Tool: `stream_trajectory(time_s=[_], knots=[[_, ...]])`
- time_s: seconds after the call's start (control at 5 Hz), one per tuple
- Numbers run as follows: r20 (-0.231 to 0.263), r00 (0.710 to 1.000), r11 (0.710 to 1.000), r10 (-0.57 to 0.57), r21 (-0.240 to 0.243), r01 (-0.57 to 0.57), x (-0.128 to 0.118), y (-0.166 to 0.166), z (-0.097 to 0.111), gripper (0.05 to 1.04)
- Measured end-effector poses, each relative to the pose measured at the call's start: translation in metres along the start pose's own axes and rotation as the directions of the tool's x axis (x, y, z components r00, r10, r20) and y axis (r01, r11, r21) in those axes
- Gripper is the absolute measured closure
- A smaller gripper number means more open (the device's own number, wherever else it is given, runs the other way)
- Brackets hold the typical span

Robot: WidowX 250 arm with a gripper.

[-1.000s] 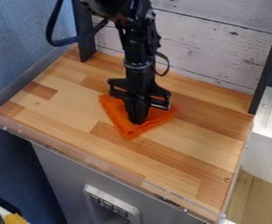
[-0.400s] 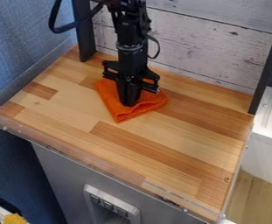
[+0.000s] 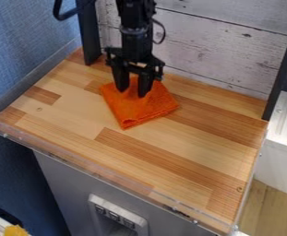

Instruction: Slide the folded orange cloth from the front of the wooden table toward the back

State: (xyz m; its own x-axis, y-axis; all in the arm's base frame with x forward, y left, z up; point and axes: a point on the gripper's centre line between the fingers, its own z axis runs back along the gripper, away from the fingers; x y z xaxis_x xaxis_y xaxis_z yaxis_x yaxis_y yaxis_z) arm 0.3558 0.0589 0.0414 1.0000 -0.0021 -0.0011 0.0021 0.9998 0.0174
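Observation:
My gripper [image 3: 132, 91] hangs over the back part of the wooden top, left of centre, with its two fingers spread apart and open. Directly under and in front of it lies an orange cloth [image 3: 139, 110], roughly square, one corner pointing toward the front edge. The fingertips overlap the cloth's back half in the view; whether they touch it I cannot tell. Nothing is seen gripped between them.
The wooden top [image 3: 176, 152] has a clear plastic lip [image 3: 90, 171] along its front. White plank boards [image 3: 225, 50] stand behind it, between a dark post [image 3: 89, 32] at left and another at right. A blue wall is at far left.
The cloth has shifted back and slightly left with the gripper, and its back part lies flatter. Since then the fingers have opened and the gripper has risen, while the cloth stayed put.

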Motion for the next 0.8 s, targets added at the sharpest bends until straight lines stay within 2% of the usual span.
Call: stream_trajectory(time_s=[0.2,0.6,0.8], knots=[[-0.004,1.000,1.000,-0.007,-0.003,0.007,0.012,0.007,0.010,0.083],[0.001,1.000,1.000,-0.001,-0.022,0.001,0.035,0.022,0.033,0.086],[-0.019,1.000,0.999,0.006,-0.034,-0.007,0.031,0.028,0.037,0.086]])
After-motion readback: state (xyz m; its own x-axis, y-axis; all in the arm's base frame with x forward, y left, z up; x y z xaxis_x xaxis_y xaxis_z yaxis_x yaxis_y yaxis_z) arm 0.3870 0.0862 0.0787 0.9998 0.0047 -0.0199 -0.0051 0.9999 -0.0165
